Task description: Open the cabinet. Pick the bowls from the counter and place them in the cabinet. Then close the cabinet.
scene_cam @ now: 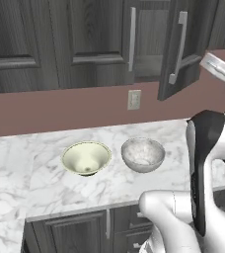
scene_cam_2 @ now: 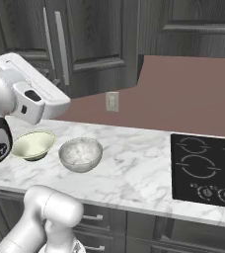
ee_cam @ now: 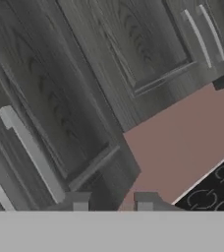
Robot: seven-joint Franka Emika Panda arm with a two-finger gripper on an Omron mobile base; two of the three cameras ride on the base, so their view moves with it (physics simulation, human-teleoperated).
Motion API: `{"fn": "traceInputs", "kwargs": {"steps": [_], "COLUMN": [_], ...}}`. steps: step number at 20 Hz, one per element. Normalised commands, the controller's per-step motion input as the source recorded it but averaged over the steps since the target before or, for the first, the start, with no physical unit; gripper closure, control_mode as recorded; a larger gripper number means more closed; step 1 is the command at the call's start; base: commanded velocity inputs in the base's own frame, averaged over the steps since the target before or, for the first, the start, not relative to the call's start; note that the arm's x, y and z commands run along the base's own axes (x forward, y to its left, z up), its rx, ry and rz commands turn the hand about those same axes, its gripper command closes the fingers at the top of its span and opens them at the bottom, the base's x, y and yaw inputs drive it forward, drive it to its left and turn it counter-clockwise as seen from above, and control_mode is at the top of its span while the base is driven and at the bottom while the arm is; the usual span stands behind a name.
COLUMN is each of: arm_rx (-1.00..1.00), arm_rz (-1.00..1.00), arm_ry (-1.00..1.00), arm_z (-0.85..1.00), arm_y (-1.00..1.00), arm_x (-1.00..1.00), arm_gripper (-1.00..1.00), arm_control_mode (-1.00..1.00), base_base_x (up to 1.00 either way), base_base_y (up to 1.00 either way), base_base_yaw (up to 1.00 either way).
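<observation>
Cabinet (scene_cam: 134,39): top of the left base view, centre to right; dark grey wood grain, two panelled doors with long silver bar handles.
Left door (scene_cam: 102,37): looks flush with the cabinet front, its handle (scene_cam: 132,38) upright at its right edge.
Right door (scene_cam: 183,47): swung outward and ajar, a dark gap beside the left door; its handle (scene_cam: 179,47) leans with the door. In the hand view this door (ee_cam: 60,113) fills the left and centre, its handle (ee_cam: 33,152) running diagonally at lower left.
Cream bowl (scene_cam: 86,158): centre-left of the left base view, upright on the counter, below the left door; in the right base view (scene_cam_2: 32,145) at the left edge, partly behind the arm.
Marbled bowl (scene_cam: 143,154): just beside the cream bowl, on its right in both base views, a narrow gap between them; (scene_cam_2: 80,154) in the right base view.
Counter (scene_cam: 40,183): white veined slab across the lower middle of the left base view; straight front edge over low dark cabinets.
Gripper (ee_cam: 112,201): two dark fingertips at the bottom centre of the hand view, spread apart with nothing between them; they sit near the lower edge of the right door, contact not discernible.
Cooktop (scene_cam_2: 206,170): black, right side of the right base view, well apart from the bowls.
Outlet (scene_cam: 134,99): on the brownish-pink wall (scene_cam: 60,108) between cabinet and counter, above the marbled bowl.
</observation>
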Motion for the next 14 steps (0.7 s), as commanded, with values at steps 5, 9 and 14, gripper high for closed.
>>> {"fn": "traceInputs", "kwargs": {"steps": [5, 9, 14], "arm_rx": [0.00, 0.00, -0.03], "arm_rz": [-0.10, -0.12, -0.11], "arm_ry": [0.07, -0.01, -0.18], "arm_z": [-0.02, -0.14, -0.07], "arm_y": [1.00, 1.00, 0.91], "arm_x": [-0.08, 0.00, 0.02], "arm_gripper": [-1.00, -1.00, -1.00], "arm_control_mode": [-1.00, -1.00, -1.00], "base_base_x": [0.00, 0.00, 0.00], "base_base_y": [0.00, 0.00, 0.00], "base_base_yaw": [0.00, 0.00, 0.00]}}
